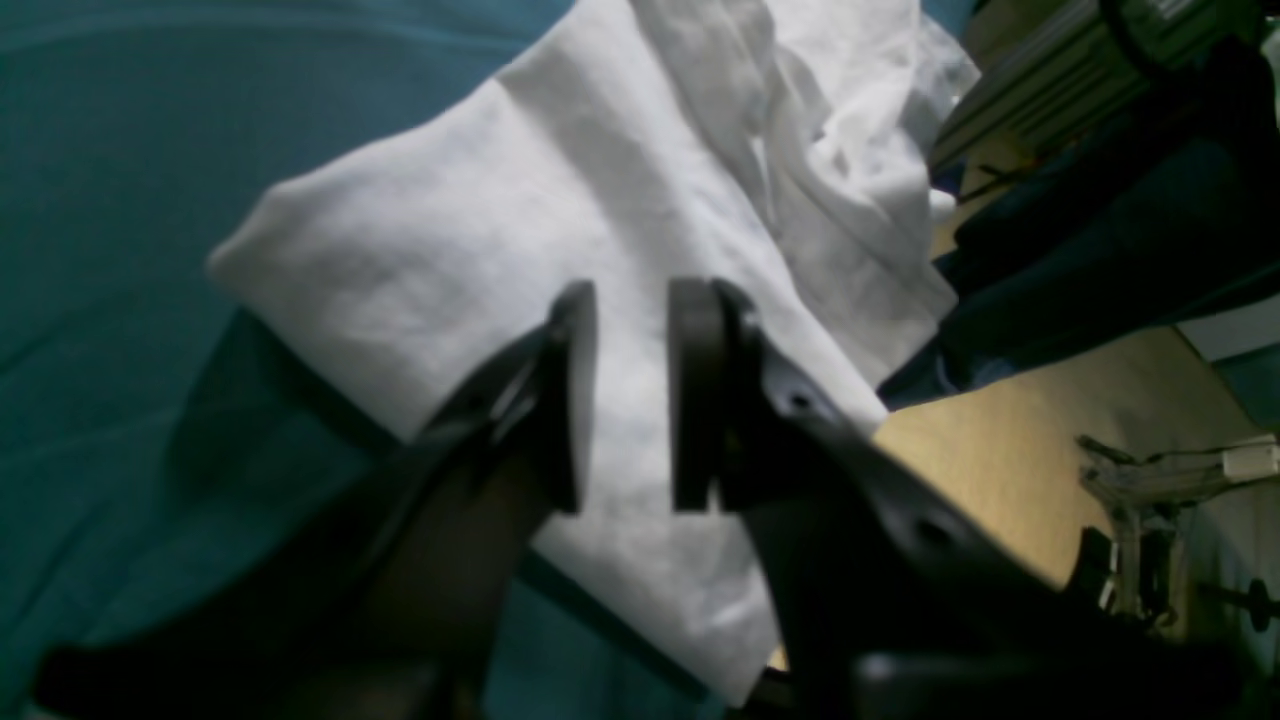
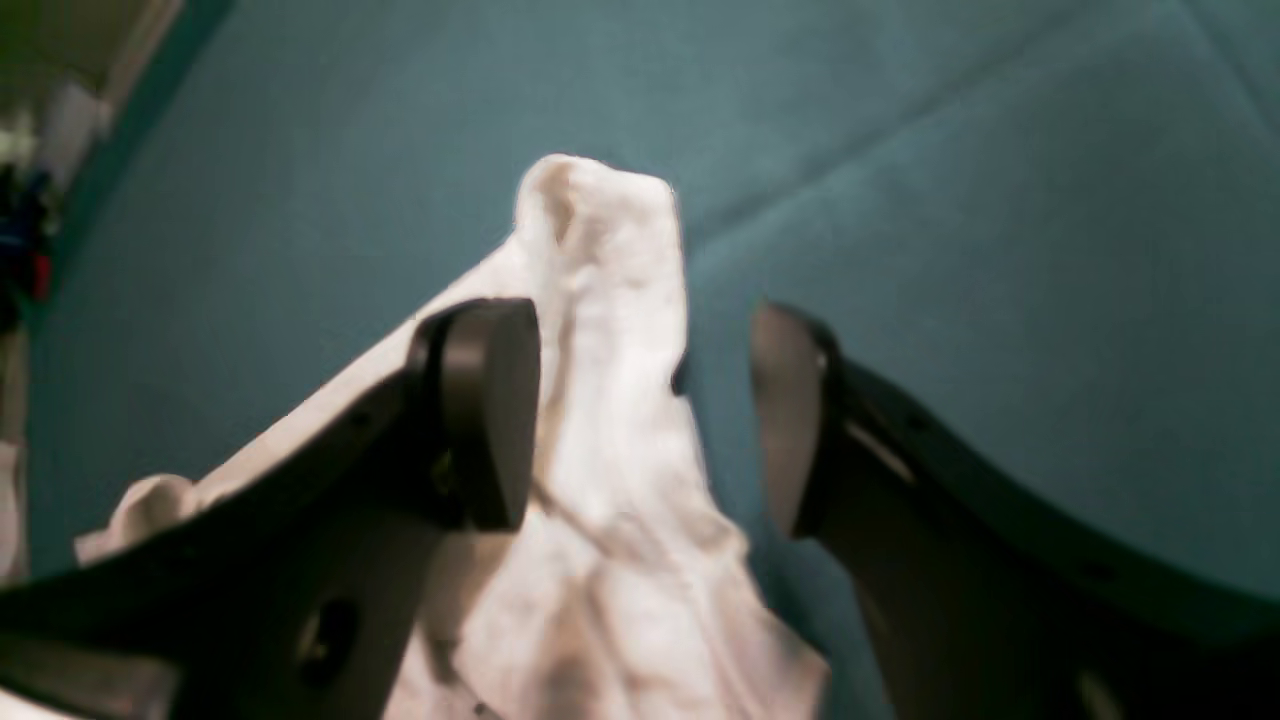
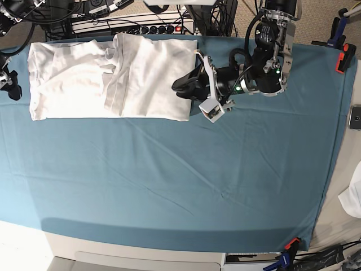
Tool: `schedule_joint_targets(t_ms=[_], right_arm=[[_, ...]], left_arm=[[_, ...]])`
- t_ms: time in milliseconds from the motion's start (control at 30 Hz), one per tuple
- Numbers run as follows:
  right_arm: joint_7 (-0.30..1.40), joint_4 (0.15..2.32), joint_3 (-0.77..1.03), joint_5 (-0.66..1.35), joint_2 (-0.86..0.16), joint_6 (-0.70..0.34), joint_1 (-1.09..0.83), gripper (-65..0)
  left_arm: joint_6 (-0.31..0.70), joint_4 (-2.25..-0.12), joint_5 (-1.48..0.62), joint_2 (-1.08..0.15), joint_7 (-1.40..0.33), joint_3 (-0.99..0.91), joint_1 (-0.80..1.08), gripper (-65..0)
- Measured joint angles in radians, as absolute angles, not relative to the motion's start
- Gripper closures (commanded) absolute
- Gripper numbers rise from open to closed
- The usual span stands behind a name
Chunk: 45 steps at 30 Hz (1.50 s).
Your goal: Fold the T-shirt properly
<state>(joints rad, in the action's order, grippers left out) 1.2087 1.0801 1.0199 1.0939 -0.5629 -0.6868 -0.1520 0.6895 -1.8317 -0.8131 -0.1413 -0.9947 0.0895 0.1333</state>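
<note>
The white T-shirt [image 3: 113, 79] lies partly folded at the back left of the table, with its collar near the middle of the stack. My left gripper [image 3: 179, 86] is raised at the shirt's right edge. In the left wrist view its fingers [image 1: 632, 300] stand a narrow gap apart, and the T-shirt [image 1: 480, 230] lies beyond them, not pinched. My right gripper [image 2: 640, 330] is partly open. An edge of the T-shirt [image 2: 610, 260] lies well below its fingers. In the base view only a dark bit of the right arm [image 3: 8, 84] shows at the left edge.
A teal cloth [image 3: 169, 186] covers the whole table. Orange clamps hold it at the right edge [image 3: 342, 56] and the front right corner [image 3: 290, 244]. Cables and a power strip [image 3: 135, 25] run along the back. A phone [image 3: 355, 117] lies off the right edge.
</note>
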Motion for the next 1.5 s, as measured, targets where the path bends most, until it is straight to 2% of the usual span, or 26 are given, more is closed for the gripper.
schedule_joint_targets(t_ms=[167, 333, 667, 833, 1000, 1200, 1267, 1300, 1400, 1433, 1500], right_arm=[[1.253, 0.962, 1.008, 1.161, -0.574, -0.690, -0.152, -34.0], [1.264, 0.943, 0.998, 1.192, -0.578, -0.690, -0.152, -34.0], [1.248, 0.944, 0.817, 1.227, -0.582, -0.698, -0.149, -33.9], [1.253, 0.944, 0.815, 1.248, -0.582, -0.698, -0.149, -33.9], [1.355, 0.943, 0.815, 1.349, -0.581, -0.697, -0.152, -33.9], [1.361, 0.943, 0.815, 1.368, -0.581, -0.696, -0.152, -33.8], [1.353, 0.943, 0.815, 1.367, -0.581, -0.696, -0.152, -29.8], [1.345, 0.943, 0.815, 1.369, -0.581, -0.696, -0.152, -25.2], [1.331, 0.943, 0.815, 1.373, -0.581, -0.696, -0.152, -4.1], [1.331, 0.943, 0.815, 1.376, -0.579, -0.694, -0.152, 0.0], [1.333, 0.943, 0.815, 1.401, -0.573, -0.693, -0.152, 0.0]], left_arm=[[0.690, -1.832, -0.813, -0.141, -0.995, 0.089, 0.133, -13.8], [0.690, -1.832, -0.813, -0.141, -0.995, 0.090, 0.133, -13.8], [0.690, -1.832, -0.813, -0.141, -0.994, 0.090, 0.133, -13.8], [0.690, -1.832, -0.813, -0.141, -0.995, 0.090, 0.133, -13.8], [0.690, -1.832, -0.813, -0.141, -0.995, 0.090, 0.133, -13.8], [0.690, -1.832, -0.813, -0.141, -0.995, 0.090, 0.133, -13.8], [0.690, -1.832, -0.813, -0.141, -0.994, 0.090, 0.133, -13.8], [0.690, -1.832, -0.813, -0.141, -0.994, 0.090, 0.133, -13.8], [0.690, -1.832, -0.813, -0.141, -0.995, 0.090, 0.133, -13.8], [0.690, -1.832, -0.813, -0.141, -0.995, 0.090, 0.133, -13.8], [0.690, -1.832, -0.813, -0.141, -0.994, 0.090, 0.133, -13.8]])
